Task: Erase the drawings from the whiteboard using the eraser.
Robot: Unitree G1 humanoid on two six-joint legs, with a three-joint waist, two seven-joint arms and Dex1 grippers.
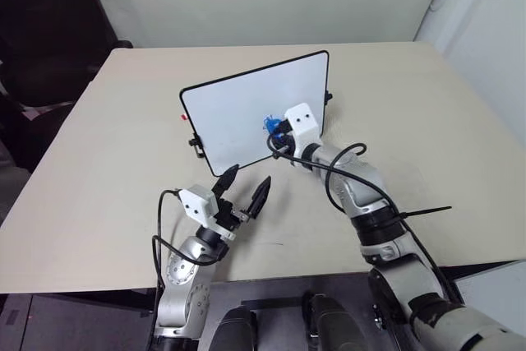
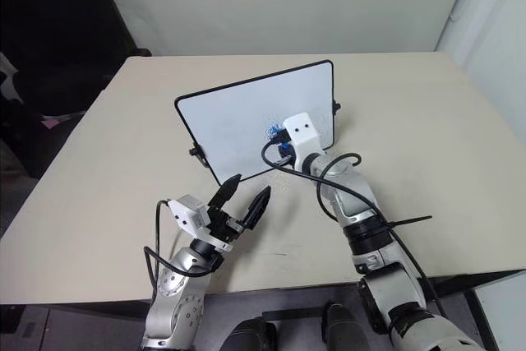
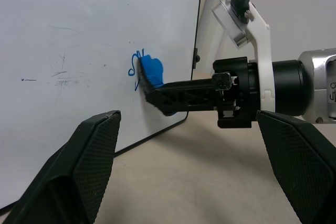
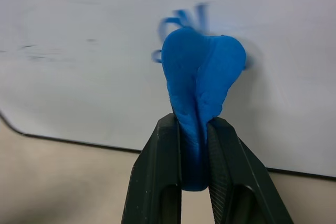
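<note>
Right gripper (image 4: 195, 129) of mine clenches the blue eraser (image 4: 202, 77), pressing it against the whiteboard (image 1: 238, 113) over the drawings (image 3: 135, 64); my left gripper (image 1: 245, 187) hangs released near the whiteboard's lower edge.

Even indoor light, soft shadows; drawings (image 4: 181, 22) blurred behind eraser (image 4: 202, 72); left background dark.

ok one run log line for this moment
right claw: shut on eraser | eraser: at drawings on whiteboard | left claw: open, idle
</note>
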